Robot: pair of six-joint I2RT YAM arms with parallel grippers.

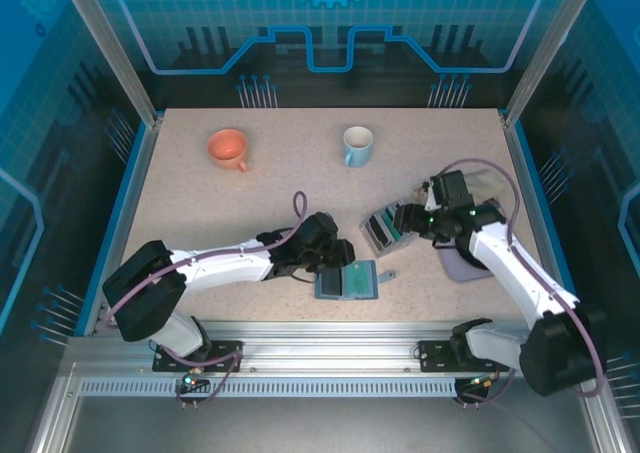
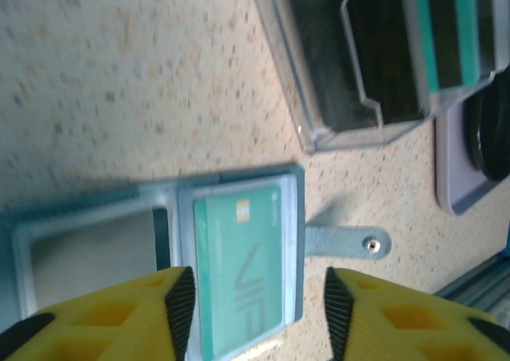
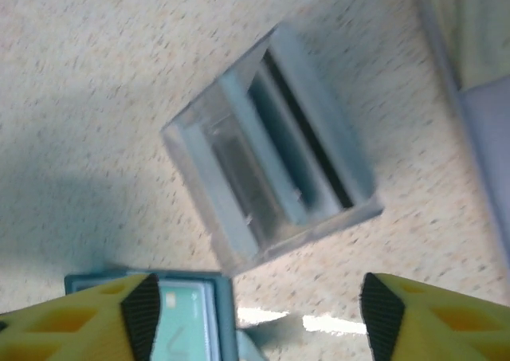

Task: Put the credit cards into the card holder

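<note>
**Q:** Where does the card holder [image 2: 88,257] lie relative to the left claw [image 2: 259,309]?
**A:** It lies open on the worktop [image 1: 280,183], directly beneath that claw. The claw's fingers stand wide apart and grip nothing. A teal card [image 2: 239,273] rests on the half bearing the snap tab [image 2: 351,243], its long axis parallel to the fingers, which straddle its short width. Whether it sits in a pocket cannot be told.

**Q:** And the other cards [image 2: 456,34]?
**A:** They stand on edge in the grey rack [image 3: 239,186], just beyond the holder. The right claw [image 3: 255,309], likewise spread wide and empty, hovers over the rack. It is judged the nearer arm for the next pick.

**Q:** Is any writing legible?
**A:** "VIP" on the teal card; nothing else can be read.
</note>
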